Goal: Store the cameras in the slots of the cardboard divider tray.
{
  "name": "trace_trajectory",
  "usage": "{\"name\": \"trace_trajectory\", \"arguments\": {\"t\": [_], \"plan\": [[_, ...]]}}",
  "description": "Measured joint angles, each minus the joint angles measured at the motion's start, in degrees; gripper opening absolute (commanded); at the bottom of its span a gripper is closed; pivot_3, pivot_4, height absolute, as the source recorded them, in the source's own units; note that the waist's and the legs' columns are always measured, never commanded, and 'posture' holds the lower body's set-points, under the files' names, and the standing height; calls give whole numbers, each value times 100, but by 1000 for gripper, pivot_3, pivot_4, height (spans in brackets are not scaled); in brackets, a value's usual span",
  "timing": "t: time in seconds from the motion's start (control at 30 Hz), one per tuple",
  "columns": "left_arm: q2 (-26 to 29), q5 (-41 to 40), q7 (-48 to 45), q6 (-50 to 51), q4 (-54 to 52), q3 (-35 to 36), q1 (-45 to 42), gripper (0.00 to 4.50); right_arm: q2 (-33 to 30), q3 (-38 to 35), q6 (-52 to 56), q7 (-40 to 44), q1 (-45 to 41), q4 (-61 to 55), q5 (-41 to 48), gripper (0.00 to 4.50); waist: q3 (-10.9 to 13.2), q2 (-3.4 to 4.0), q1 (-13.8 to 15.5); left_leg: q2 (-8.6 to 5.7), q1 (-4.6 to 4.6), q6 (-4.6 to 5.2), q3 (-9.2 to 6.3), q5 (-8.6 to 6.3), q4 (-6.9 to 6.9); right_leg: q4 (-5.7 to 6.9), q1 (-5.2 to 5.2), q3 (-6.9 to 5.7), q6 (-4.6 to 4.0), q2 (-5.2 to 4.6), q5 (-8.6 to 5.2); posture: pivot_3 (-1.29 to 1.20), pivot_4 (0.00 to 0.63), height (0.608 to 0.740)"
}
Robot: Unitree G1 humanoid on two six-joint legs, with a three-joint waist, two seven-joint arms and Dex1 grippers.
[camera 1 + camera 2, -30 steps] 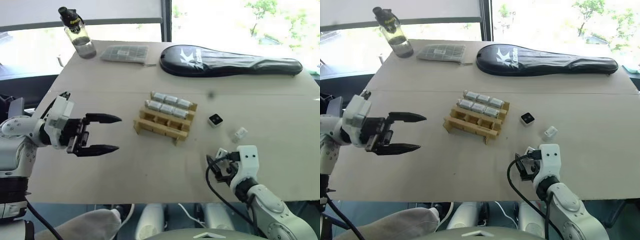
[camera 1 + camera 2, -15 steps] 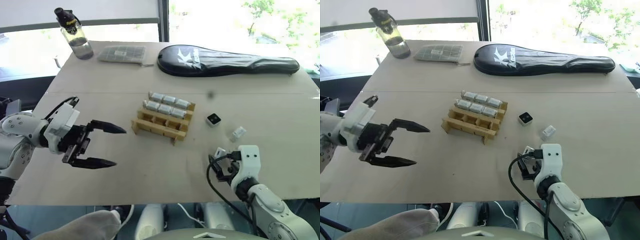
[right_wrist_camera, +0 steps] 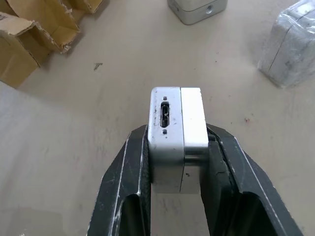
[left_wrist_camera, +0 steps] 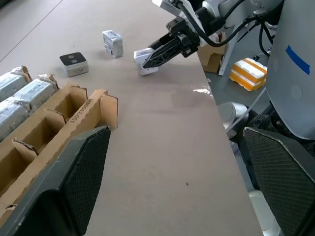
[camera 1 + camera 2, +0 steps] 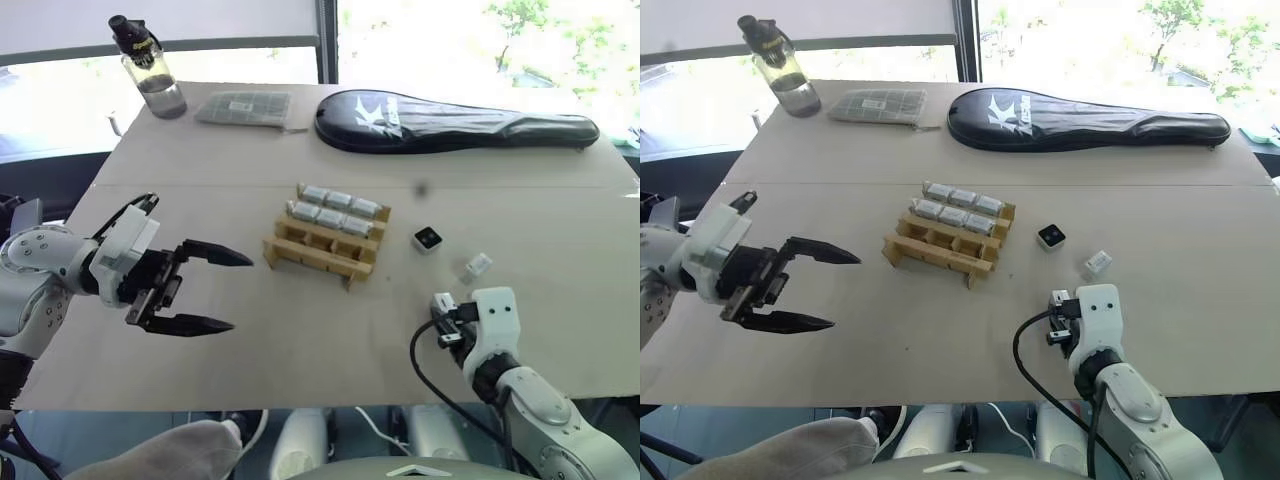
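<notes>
Right claw [image 3: 178, 162] pinches one camera [image 3: 177, 142] between its fingers, low over the bench [image 5: 300, 330], near edge. Left claw [image 5: 215, 290] gapes wide, empty, beside the cardboard tray [image 5: 325, 245]. Tray's far slots hold wrapped cameras; near row bare. Two more cameras [image 5: 429, 239] lie loose right of the tray.

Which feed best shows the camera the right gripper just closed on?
The right wrist view: the camera sits close up, clamped between the right gripper's fingers, port side facing. The left wrist view shows it small and distant; the eye views show just a corner.
</notes>
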Motion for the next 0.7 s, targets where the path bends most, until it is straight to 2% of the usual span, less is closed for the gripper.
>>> {"name": "trace_trajectory", "arguments": {"t": [0.13,0.2,0.27,0.4,0.53,0.7], "plan": [[-30,-2,-1,55,6,91,-7,4500,-753,-93,-152,531,-242,31,-35,785,2,-3,-1,-2,1,1,6,0,1,-2,1,3,1,0,0,0,150,740],[-82,-2,-1,135,3,260,-18,4500,-1334,-169,-612,1227,-878,170,-7,785,6,-3,-30,0,5,3,8,-1,3,-1,0,7,2,8,0,0,150,740],[-110,1,-2,151,1,370,4,4500,-1632,-161,-997,1708,-1284,331,6,785,6,-3,-19,4,7,14,2,-7,3,2,1,4,2,16,0,0,150,740],[-220,90,-1,249,30,691,211,4500,-1962,97,-1973,3075,-2601,1505,92,785,10,-3,-17,17,5,19,0,-10,3,2,-2,10,-4,43,3,0,150,740],[-395,304,24,279,66,1306,683,4500,-1628,705,-3280,4275,-4355,3603,-234,785,26,-7,-55,22,4,19,9,-10,4,7,-10,21,-20,51,15,0,150,740],[-632,601,160,299,204,2082,1245,4500,-564,1160,-4309,5126,-5955,5878,-474,785,28,-7,-49,24,-10,-1,8,-1,2,12,-25,16,-5,48,28,0,150,740]]}}
